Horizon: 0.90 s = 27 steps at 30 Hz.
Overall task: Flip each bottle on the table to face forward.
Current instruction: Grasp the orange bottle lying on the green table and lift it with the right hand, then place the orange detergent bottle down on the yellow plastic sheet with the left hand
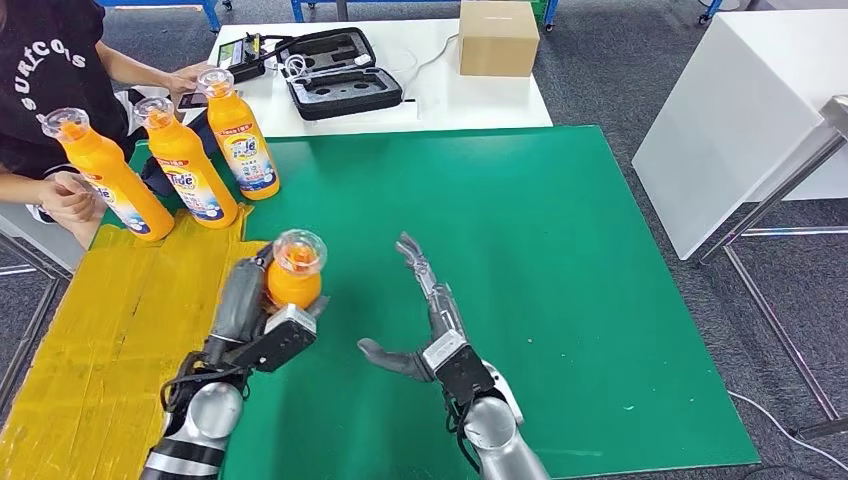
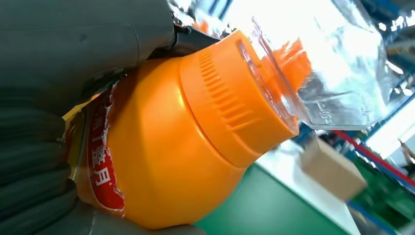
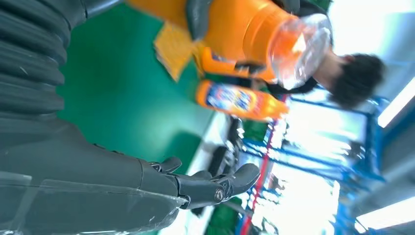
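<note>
1. A person [image 1: 45, 90] in a dark top with white lettering stood at the far left corner of the green table [image 1: 560, 260], one hand [image 1: 68, 195] at the leftmost of 3 upright bottles [image 1: 190, 165] there.
2. Those 3 stood in a row where the yellow mat [image 1: 110, 320] met the green, well apart from both robot hands.
3. Beyond the green lay a white table [image 1: 480, 95] with an open black case [image 1: 340, 72] and a cardboard box [image 1: 498, 37]; a second white table [image 1: 740, 120] stood to the right.
4. The upright bottles' blue labels read roughly "Tide"; the held one's red label carried characters I could not read.
5. The left hand [image 1: 262, 325] gripped the 4th bottle [image 1: 295, 275] around its body, above the table near the mat's edge.
6. That bottle was orange, with a ribbed orange collar and a clear cap [image 2: 333, 68].
7. The right hand [image 1: 425, 320] held nothing, fingers spread wide, just right of the held bottle, not touching it.
</note>
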Motion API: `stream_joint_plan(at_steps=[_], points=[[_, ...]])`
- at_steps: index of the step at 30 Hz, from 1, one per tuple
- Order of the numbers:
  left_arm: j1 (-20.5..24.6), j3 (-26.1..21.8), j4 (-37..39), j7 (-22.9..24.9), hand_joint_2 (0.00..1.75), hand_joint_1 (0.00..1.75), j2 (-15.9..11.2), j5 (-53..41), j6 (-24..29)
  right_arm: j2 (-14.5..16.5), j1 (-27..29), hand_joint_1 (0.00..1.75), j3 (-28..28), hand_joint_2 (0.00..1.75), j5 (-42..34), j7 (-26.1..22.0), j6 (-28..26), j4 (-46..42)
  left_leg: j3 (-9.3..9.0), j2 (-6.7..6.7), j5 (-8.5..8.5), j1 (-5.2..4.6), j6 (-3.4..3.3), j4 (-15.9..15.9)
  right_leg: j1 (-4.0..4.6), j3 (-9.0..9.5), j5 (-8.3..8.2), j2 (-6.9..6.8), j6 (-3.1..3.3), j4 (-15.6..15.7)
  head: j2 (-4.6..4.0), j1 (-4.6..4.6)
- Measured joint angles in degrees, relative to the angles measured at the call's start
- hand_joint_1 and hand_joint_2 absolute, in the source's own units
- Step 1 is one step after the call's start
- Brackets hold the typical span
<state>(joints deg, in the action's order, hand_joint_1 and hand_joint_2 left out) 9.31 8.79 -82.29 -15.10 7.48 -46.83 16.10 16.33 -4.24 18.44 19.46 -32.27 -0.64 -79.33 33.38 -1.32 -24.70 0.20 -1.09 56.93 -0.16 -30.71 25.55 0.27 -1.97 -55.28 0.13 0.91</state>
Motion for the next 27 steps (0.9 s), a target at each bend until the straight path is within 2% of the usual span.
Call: stream_joint_plan(at_steps=[5, 12, 17, 22, 27], points=[[1.1, -0.9, -0.9, 1.2, 1.75, 1.75, -0.9, -4.2, 1.5, -0.3, 1.0, 0.0, -0.7, 1.75, -0.4, -0.1, 0.0, -4.0, 0.01, 0.01, 0.0, 0.0, 0.0, 0.0, 0.0, -0.02, 0.0, 0.0, 0.0, 0.0, 0.0, -0.02], [5.0, -1.1, 2.5, 10.7, 1.75, 1.75, -5.9, -30.9, 4.4, -0.8, 2.4, 0.0, -2.8, 1.75, -2.6, -0.7, -0.7, -8.7, 0.01, 0.06, 0.01, 0.01, 0.02, 0.0, 0.0, -0.05, -0.01, 0.03, 0.01, 0.0, 0.0, -0.01], [7.5, -0.6, 7.6, 15.7, 1.75, 1.75, -9.0, -40.0, 6.4, -1.5, 3.0, 0.0, -4.3, 1.75, -3.4, -0.7, -0.8, -10.5, 0.01, 0.07, 0.03, 0.02, 0.03, 0.0, 0.01, -0.06, -0.02, 0.04, 0.01, 0.0, 0.0, -0.02], [11.2, 5.7, 17.9, 22.5, 1.75, 1.75, -12.9, -42.1, 9.5, -2.1, 3.2, 0.0, -5.4, 1.75, -4.4, -0.7, -0.9, -10.9, 0.03, 0.09, 0.02, 0.01, 0.03, 0.0, 0.0, -0.08, -0.02, 0.05, 0.01, 0.0, 0.0, -0.02], [14.5, 12.1, 28.9, 23.9, 1.75, 1.75, -15.2, -42.2, 10.5, -2.6, 3.2, 0.0, -5.6, 1.75, -4.8, -0.7, -0.9, -10.8, 0.04, 0.08, 0.02, 0.01, 0.03, 0.0, 0.0, -0.07, -0.02, 0.05, 0.01, 0.0, 0.0, -0.02]])
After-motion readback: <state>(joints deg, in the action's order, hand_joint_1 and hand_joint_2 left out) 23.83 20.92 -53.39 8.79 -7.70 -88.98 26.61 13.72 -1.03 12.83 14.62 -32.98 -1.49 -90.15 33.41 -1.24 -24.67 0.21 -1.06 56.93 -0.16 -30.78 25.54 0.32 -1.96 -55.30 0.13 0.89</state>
